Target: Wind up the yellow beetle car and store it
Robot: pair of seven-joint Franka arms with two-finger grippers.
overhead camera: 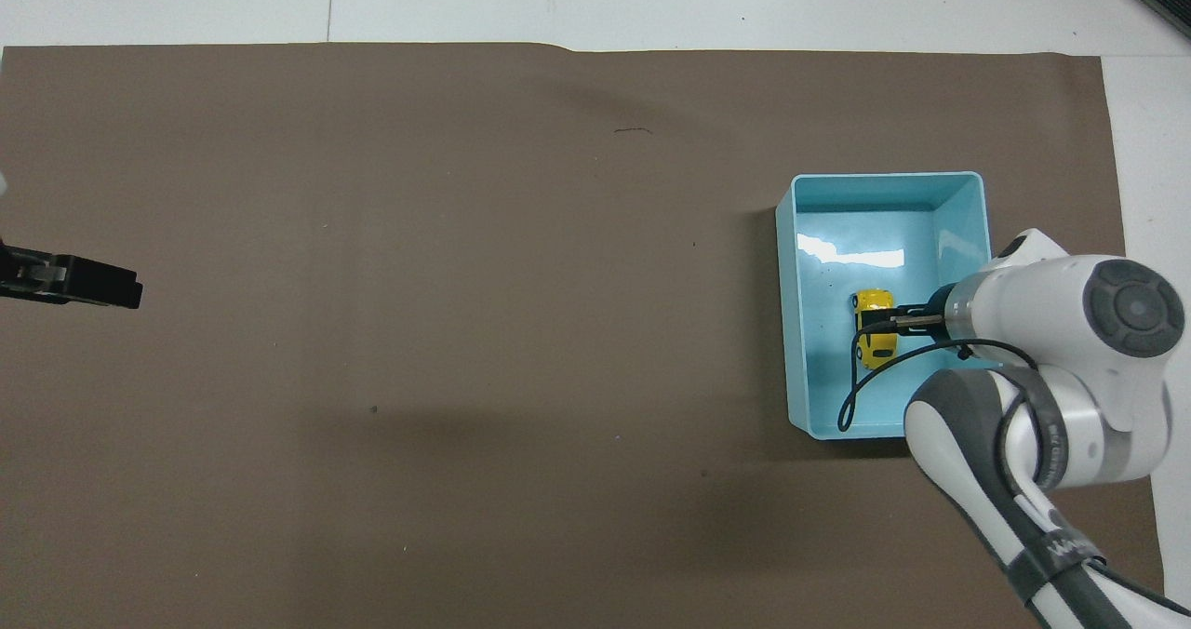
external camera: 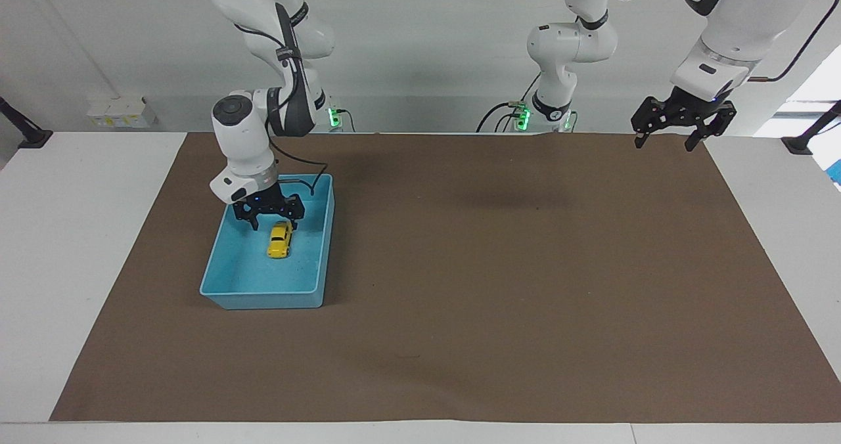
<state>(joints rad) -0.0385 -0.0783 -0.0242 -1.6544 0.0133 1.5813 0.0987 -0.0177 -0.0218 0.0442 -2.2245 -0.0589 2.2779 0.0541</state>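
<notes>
The yellow beetle car (external camera: 280, 239) lies on the floor of the blue bin (external camera: 263, 297), free of any gripper. It also shows in the overhead view (overhead camera: 875, 329), in the bin (overhead camera: 884, 180). My right gripper (external camera: 272, 219) is open and empty, just above the end of the car nearer the robots; in the overhead view the right gripper (overhead camera: 907, 318) partly covers the car. My left gripper (external camera: 663, 145) is open and empty and waits high over the left arm's end of the table; its tip also shows in the overhead view (overhead camera: 130, 292).
A brown mat (external camera: 493, 286) covers most of the white table. The bin stands on it toward the right arm's end. A black cable (overhead camera: 861, 396) hangs from the right wrist over the bin.
</notes>
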